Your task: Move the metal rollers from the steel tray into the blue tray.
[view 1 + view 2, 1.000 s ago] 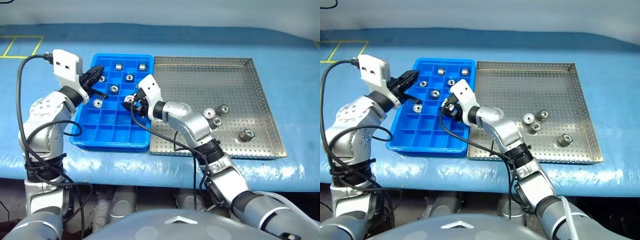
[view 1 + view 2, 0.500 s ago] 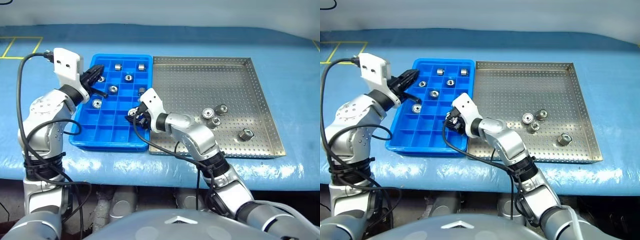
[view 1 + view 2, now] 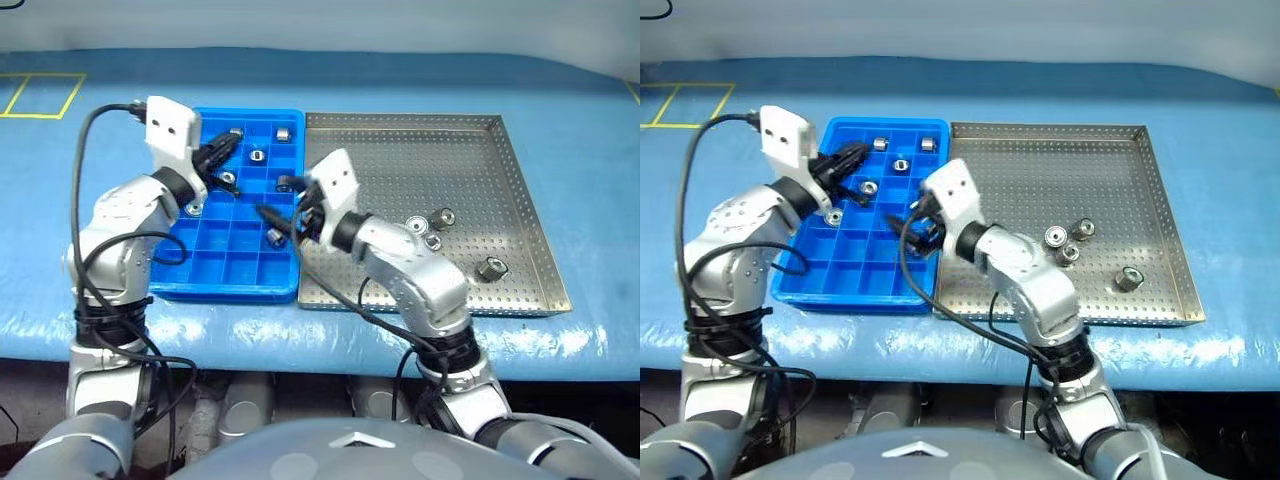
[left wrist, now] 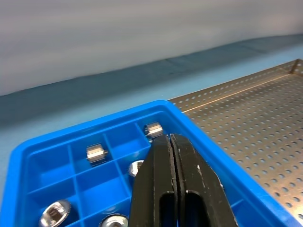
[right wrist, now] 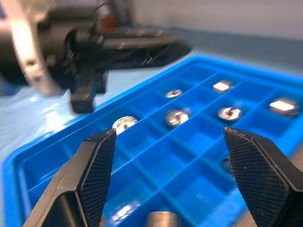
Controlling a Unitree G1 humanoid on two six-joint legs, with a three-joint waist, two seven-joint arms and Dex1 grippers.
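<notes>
The right gripper hangs over the blue tray's near-right compartments with its fingers spread wide and empty; a metal roller lies in the compartment just below them, so the drop looks done. The left gripper hovers over the far-left part of the same tray, its fingers pressed together with nothing between them.

Judged from this, the step in hand is the release into the blue tray. The next move calls for the right arm to swing back over the steel tray, come down on one of the loose rollers there and close on it.

Counted: four rollers remain in the steel tray, a cluster of three and one nearer the right rim. In the blue tray about seven show, partly hidden by the arms. Both trays sit side by side, touching, on the blue-covered desk.
</notes>
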